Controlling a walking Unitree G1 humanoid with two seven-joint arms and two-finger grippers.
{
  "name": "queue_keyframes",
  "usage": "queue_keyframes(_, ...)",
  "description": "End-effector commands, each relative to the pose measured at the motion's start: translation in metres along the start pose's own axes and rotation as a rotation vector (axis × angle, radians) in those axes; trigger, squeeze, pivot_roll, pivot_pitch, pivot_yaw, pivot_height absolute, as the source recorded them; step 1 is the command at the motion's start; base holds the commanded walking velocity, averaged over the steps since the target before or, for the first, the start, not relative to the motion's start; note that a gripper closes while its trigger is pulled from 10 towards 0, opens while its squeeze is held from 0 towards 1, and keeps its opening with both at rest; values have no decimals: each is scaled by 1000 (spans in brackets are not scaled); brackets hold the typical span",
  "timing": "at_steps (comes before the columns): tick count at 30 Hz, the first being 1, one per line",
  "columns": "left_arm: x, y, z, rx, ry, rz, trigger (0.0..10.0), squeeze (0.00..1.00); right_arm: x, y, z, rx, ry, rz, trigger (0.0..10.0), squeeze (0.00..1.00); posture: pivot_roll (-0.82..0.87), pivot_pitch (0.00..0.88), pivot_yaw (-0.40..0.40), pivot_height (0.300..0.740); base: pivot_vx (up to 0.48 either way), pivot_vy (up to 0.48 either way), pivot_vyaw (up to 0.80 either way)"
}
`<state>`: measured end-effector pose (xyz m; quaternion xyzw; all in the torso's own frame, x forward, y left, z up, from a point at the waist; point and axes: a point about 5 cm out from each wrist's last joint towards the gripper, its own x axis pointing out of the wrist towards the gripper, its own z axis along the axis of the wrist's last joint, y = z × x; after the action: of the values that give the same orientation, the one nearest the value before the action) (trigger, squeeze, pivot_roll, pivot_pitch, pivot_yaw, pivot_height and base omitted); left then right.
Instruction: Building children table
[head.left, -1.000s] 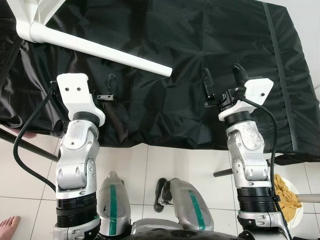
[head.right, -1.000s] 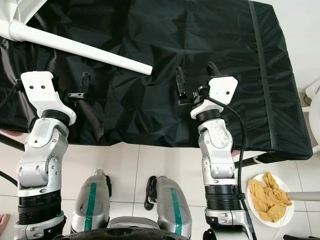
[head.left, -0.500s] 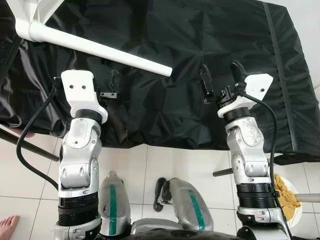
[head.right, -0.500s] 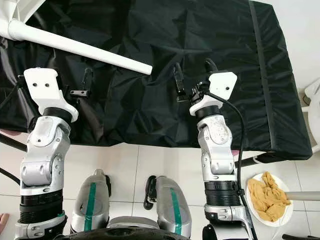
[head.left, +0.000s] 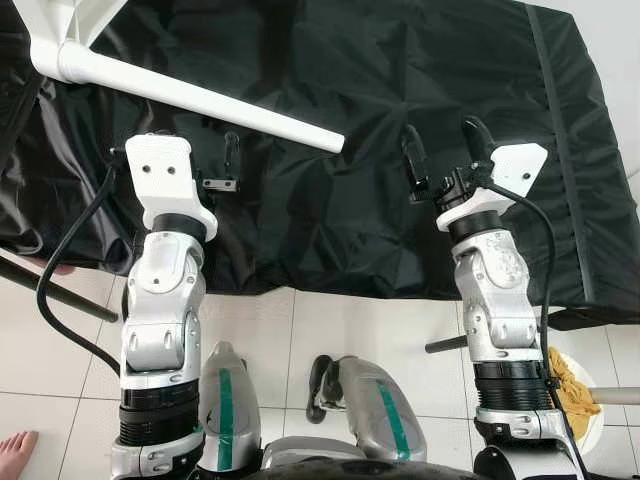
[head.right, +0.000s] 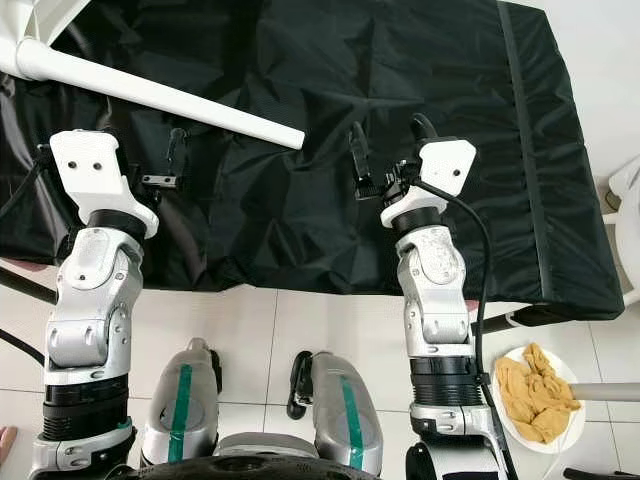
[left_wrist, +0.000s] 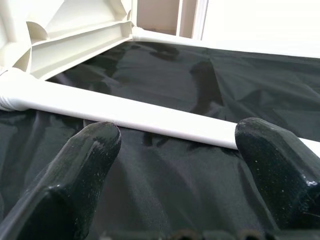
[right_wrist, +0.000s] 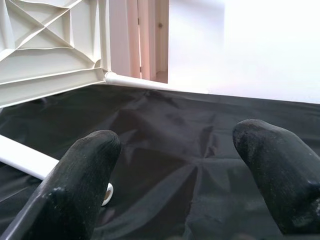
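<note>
A long white table leg (head.left: 200, 100) lies slanted across the black cloth (head.left: 400, 60). Its far end joins the ribbed white tabletop (left_wrist: 75, 30) standing on its edge at the back left. My left gripper (left_wrist: 175, 145) is open just short of the leg, which runs across the gap beyond its fingertips; one black finger (head.left: 232, 152) shows beside the white wrist. My right gripper (head.left: 443, 148) is open over bare cloth, to the right of the leg's free end (head.left: 335, 143), with nothing between its fingers. In the right wrist view that end (right_wrist: 107, 194) lies beside one fingertip.
The cloth's front edge (head.left: 330, 285) hangs just ahead of my legs, above white floor tiles. A basin with a crumpled yellow cloth (head.left: 575, 392) sits on the floor at the right. A person's bare foot (head.left: 15, 455) is at the lower left. A dark rod (head.left: 60, 295) crosses the floor there.
My left arm has moved forward and a little right, bringing its gripper closer to the white leg. The right gripper has barely shifted. The leg has not moved.
</note>
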<state>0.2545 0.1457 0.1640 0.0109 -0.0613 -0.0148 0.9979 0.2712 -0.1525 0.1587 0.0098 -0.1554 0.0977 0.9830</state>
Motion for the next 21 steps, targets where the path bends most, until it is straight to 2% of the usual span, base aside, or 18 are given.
queue_keyframes(1, 0, -1, -1, -2, -7, 48, 10000, 0, 1, -4, -1, -4, 0, -8, 10000, 0, 141, 69, -122, 740, 0, 0, 0)
queue_keyframes(21, 0, -2, 1, -37, -34, 20, 10000, 0, 3, -4, 0, -7, -8, -3, 10000, 0, 141, 68, -125, 740, 0, 0, 0)
